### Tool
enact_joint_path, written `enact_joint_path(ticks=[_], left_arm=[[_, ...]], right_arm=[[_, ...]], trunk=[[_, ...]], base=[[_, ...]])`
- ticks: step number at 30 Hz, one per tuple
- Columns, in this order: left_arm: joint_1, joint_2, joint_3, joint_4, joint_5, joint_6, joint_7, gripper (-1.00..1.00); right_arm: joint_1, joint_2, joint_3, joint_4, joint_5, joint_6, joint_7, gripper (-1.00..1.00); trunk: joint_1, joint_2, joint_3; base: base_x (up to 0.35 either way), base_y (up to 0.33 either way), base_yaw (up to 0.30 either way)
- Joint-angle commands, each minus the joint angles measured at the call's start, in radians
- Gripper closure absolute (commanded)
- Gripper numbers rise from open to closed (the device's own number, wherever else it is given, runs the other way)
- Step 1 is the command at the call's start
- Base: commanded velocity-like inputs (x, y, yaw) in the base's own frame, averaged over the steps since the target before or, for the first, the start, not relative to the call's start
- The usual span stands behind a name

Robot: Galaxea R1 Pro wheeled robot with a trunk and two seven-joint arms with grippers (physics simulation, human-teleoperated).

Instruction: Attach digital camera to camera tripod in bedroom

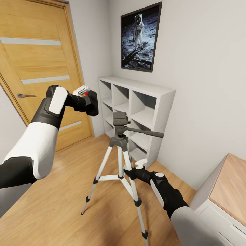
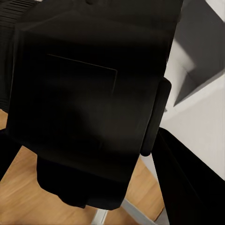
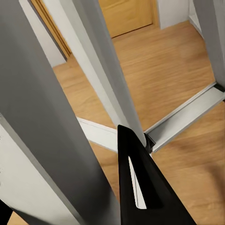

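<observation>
Left gripper (image 1: 83, 93): raised in front of the wooden door (image 1: 37, 68); its fingers are clamped on the small boxy matte-black digital camera (image 1: 91, 102), whose bright red button is seen just beside a white part of the gripper.
Digital camera: held in the air, up and to the door side of the dark grey tripod head (image 1: 121, 122), apart from it; in the left wrist view its black body (image 2: 89, 98) is pressed between the fingers and covers most of what lies beyond them.
Camera tripod (image 1: 119, 160): a tall stand with silver-white legs, black joints and feet, set upright on the light wood plank floor (image 1: 54, 208); its long side handle is pointed to the right.
Right gripper (image 1: 134, 168): placed low at the tripod's legs, near the centre brace; one dark finger (image 3: 140, 187) is seen just beside a silver leg (image 3: 101, 70). Whether the fingers are closed on the leg cannot be told.
Bedroom: a framed astronaut picture (image 1: 140, 37) is hung above the shelf; a wood-topped desk (image 1: 229, 191) is found beyond the right arm.
</observation>
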Motion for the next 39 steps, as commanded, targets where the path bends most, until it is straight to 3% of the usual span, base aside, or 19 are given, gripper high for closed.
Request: enact_joint_path(ticks=[1, 6, 22, 39], left_arm=[[-0.001, -0.001, 0.001, -0.001, 0.01, 0.003, 0.007, 1.0], [-0.001, -0.013, 0.003, -0.002, 0.01, 0.005, 0.009, 1.0], [-0.001, -0.012, 0.0, -0.007, 0.005, -0.005, 0.042, 1.0], [-0.001, -0.04, -0.035, -0.078, -0.006, 0.005, 0.062, 1.0]], right_arm=[[0.0, 0.001, 0.002, 0.014, 0.073, 0.005, 0.001, 1.0], [0.0, 0.002, 0.0, 0.014, 0.082, 0.004, 0.002, 1.0], [0.0, 0.002, 0.0, 0.014, 0.079, 0.004, 0.002, 1.0], [0.0, -0.003, -0.002, 0.015, 0.072, 0.004, 0.003, 1.0]], trunk=[[0.001, -0.002, -0.002], [0.001, -0.002, -0.002], [0.001, -0.002, -0.002], [0.001, -0.002, -0.002]], base=[[0.0, 0.0, 0.0], [0.0, 0.0, 0.0], [0.0, 0.0, 0.0], [0.0, 0.0, 0.0]])
